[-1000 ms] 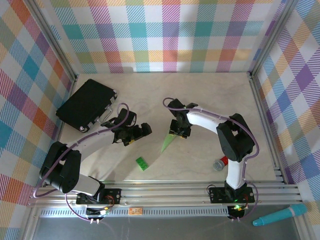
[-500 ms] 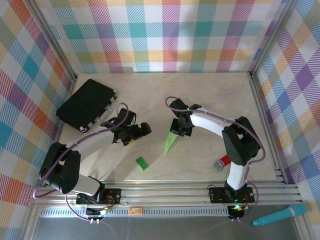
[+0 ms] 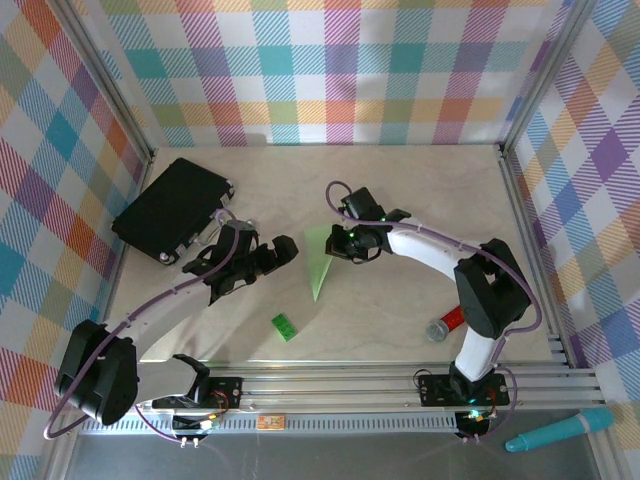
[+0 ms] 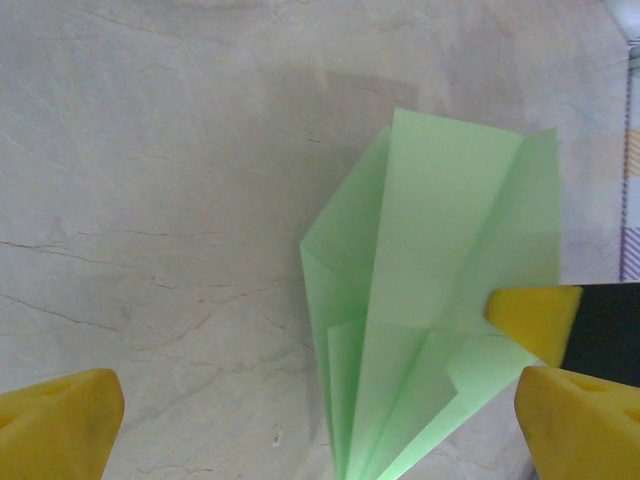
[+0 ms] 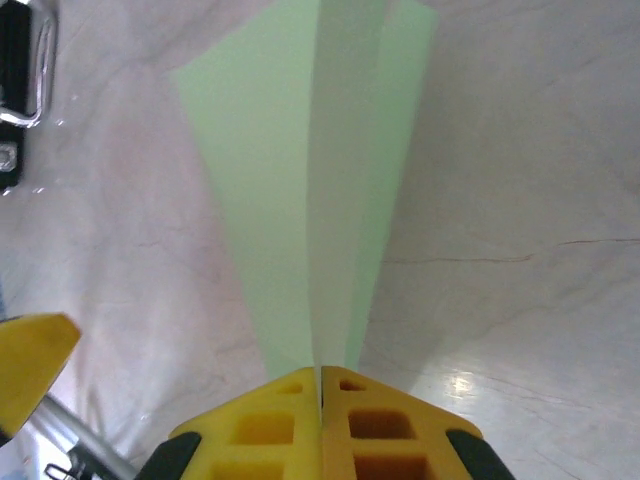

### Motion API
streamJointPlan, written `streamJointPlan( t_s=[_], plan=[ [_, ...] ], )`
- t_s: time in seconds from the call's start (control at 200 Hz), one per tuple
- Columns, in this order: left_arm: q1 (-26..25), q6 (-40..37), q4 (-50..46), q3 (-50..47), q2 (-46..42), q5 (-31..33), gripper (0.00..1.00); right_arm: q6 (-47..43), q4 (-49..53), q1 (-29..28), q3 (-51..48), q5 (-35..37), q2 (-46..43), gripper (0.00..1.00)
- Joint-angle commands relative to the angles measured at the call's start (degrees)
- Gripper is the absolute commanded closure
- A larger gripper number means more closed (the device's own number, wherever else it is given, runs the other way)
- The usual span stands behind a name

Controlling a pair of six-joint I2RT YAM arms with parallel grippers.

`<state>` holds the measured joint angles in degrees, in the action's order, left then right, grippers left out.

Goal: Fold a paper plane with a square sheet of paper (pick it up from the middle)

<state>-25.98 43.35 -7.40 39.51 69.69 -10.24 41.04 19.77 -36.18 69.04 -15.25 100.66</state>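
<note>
1. Inside the right gripper [image 5: 320,388], the pinched strip of the paper plane [image 5: 300,190] is hidden. The two yellow foam pads meet flat with only a thin seam between them, clamped on the paper.
2. In the left wrist view the plane's narrow end runs off the bottom edge. The left gripper's own fingers show just as yellow corners cut by the frame.
3. The left gripper [image 3: 284,250] stands wide apart and holds nothing. The plane sits just ahead of it, nearer its right finger.
4. From above, the right arm reaches forward and bends leftward at the wrist. The left arm stretches diagonally toward it, so the two grippers face each other across the plane.
5. The plane is thin, matte, pale-green paper in long creased layers. It fans wider away from the right pads, over a pale marbled table [image 4: 150,200] with fine dark veins.
6. A small bright-green brick [image 3: 285,327] lies well behind both grippers, toward the arm bases.
</note>
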Motion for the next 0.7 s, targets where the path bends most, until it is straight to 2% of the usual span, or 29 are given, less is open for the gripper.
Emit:
streamJointPlan(
  t_s=[0.0,0.34,0.7],
  plan=[
    [0.49,1.68,5.87,-1.69,0.15,-3.11,0.0,-1.24,-8.01,1.67,-3.76,-8.54,1.43,0.96],
    [-1.33,2.76,8.64,-0.06,8.14,-8.14,0.0,0.16,-18.45,7.07,-15.35,-14.74,1.72,0.96],
    [-5.96,7.47,15.65,2.12,19.3,-14.12,0.07,-0.6,-20.33,10.9,-18.8,-17.16,1.85,0.95]
  ],
)
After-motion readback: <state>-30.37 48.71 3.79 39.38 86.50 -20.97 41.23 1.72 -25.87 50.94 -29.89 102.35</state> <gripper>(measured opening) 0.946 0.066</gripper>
